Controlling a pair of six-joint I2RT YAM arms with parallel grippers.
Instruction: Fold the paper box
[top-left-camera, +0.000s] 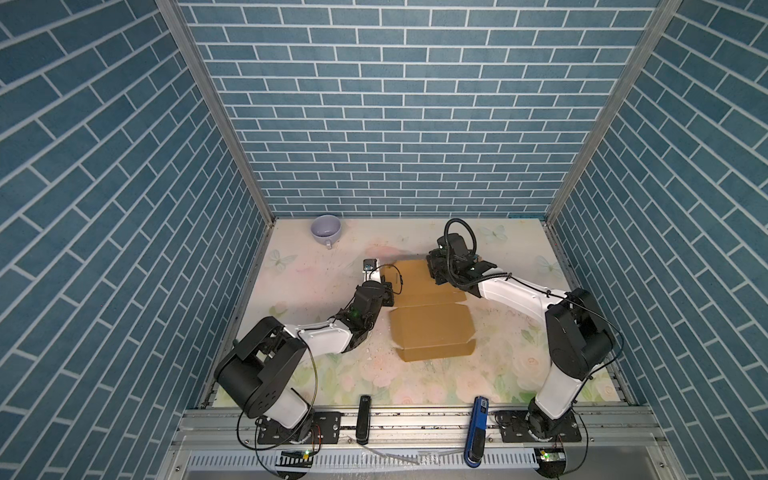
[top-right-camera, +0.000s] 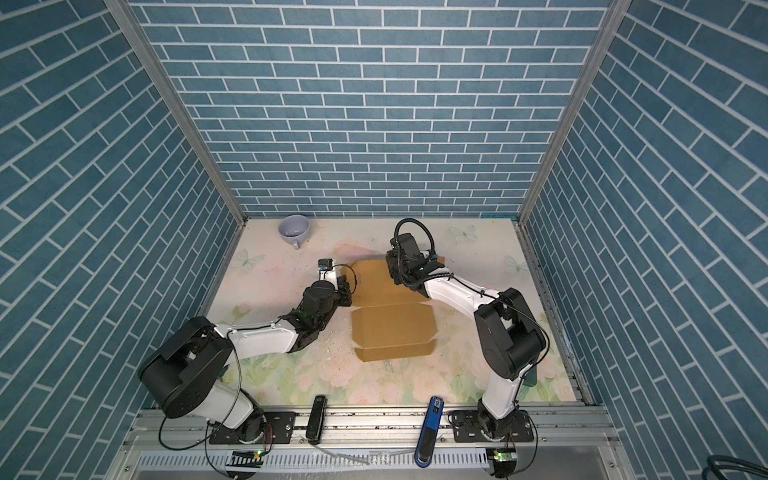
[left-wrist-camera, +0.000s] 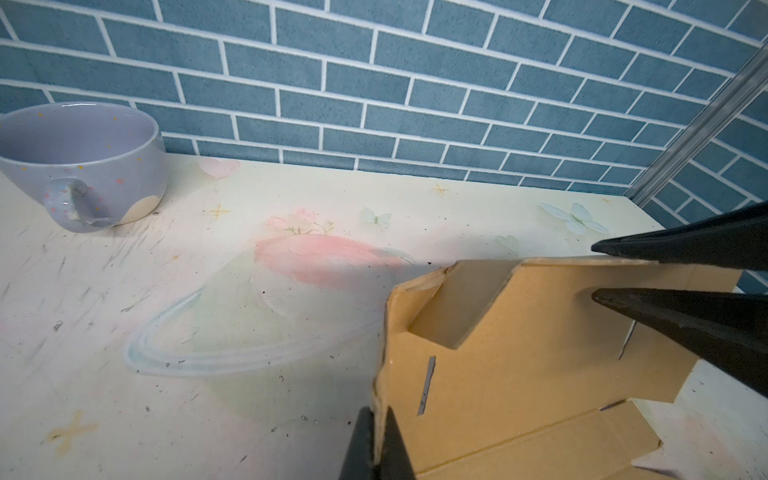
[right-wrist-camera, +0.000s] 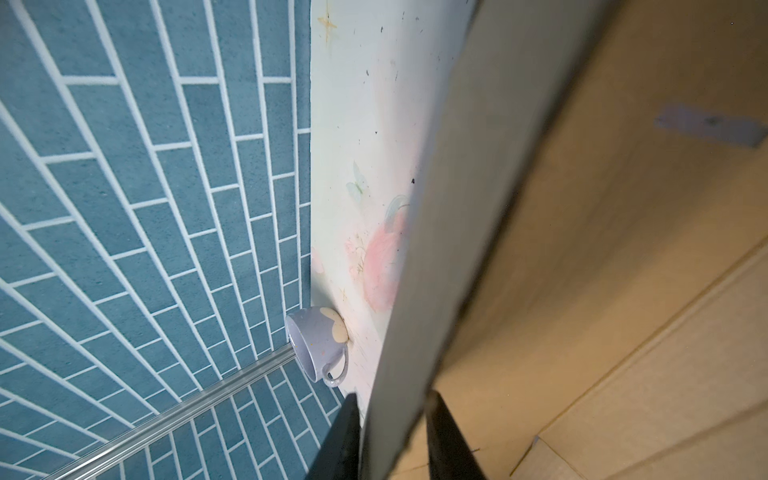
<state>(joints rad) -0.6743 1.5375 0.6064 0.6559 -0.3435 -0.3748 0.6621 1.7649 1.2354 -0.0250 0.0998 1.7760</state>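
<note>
No legible text or labels.

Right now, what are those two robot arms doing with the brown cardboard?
They are folding the paper box. The left hand pinches the far half's left edge, and the right hand has cardboard on its right side between its fingers. The near half lies on the table.

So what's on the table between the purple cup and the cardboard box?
Nothing stands there. Between the purple cup and the paper box is just bare flowery table with small scuffs, seen best in the left wrist view.
</note>
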